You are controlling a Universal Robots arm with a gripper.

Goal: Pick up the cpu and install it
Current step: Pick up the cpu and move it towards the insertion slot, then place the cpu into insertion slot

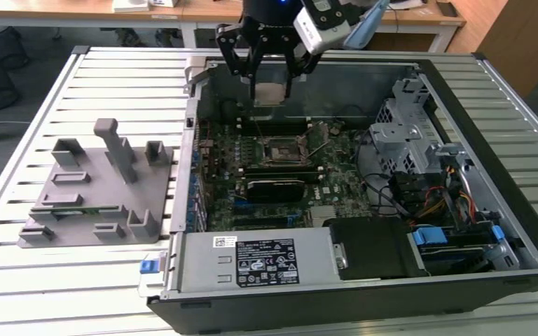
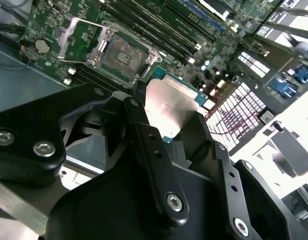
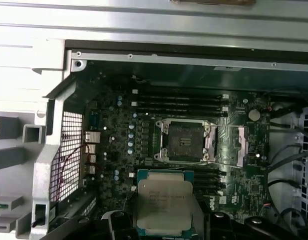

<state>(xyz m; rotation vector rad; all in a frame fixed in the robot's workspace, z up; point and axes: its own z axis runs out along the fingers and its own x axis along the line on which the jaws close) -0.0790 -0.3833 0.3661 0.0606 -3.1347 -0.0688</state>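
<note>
Cpu (image 3: 163,205) in tool (image 1: 270,94), above motherboard (image 3: 119,145) near open socket (image 3: 186,141)

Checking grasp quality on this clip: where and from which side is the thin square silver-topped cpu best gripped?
Pinch two opposite thin edges, coming from above, as the black gripper does here. The flat square silver-topped cpu offers no other purchase, and an edge grip likely keeps its underside free for the empty black socket.
</note>
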